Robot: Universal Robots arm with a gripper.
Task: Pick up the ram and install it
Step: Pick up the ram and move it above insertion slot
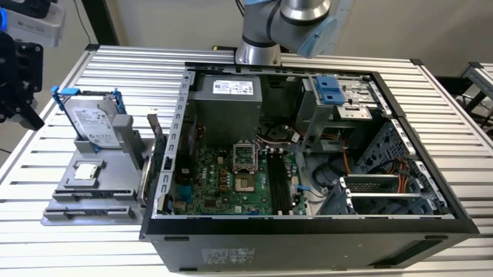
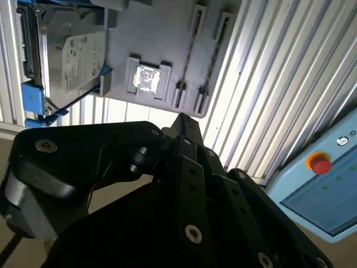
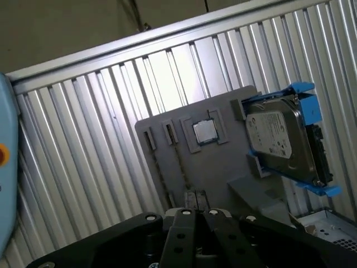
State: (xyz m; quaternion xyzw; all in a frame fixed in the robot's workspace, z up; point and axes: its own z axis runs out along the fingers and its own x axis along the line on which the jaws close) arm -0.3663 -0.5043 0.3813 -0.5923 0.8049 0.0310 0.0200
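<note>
My gripper [image 1: 29, 115] hangs high over the exterior view's left edge, above the grey parts holder [image 1: 115, 173]. In both wrist views its black fingers [image 3: 187, 218] [image 2: 181, 125] meet at the tips, shut, with nothing showing between them. The holder's two long narrow grooves [image 3: 178, 162] [image 2: 189, 61] each hold a thin dark ram stick. Inside the open computer case [image 1: 308, 228], long dark memory slots [image 1: 280, 183] run beside the processor socket [image 1: 243, 154] on the green motherboard. I cannot tell whether other ram sits in one of them.
A grey hard drive [image 1: 94, 122] [image 3: 281, 139] in blue brackets leans upright on the holder, with a small silver processor chip [image 1: 86, 172] [image 3: 205, 132] beside it. Everything rests on a ribbed metal table [image 1: 46, 242]. The arm's base [image 1: 258, 49] stands behind the case. A pale blue panel with a red button [image 2: 319, 163] lies off the table.
</note>
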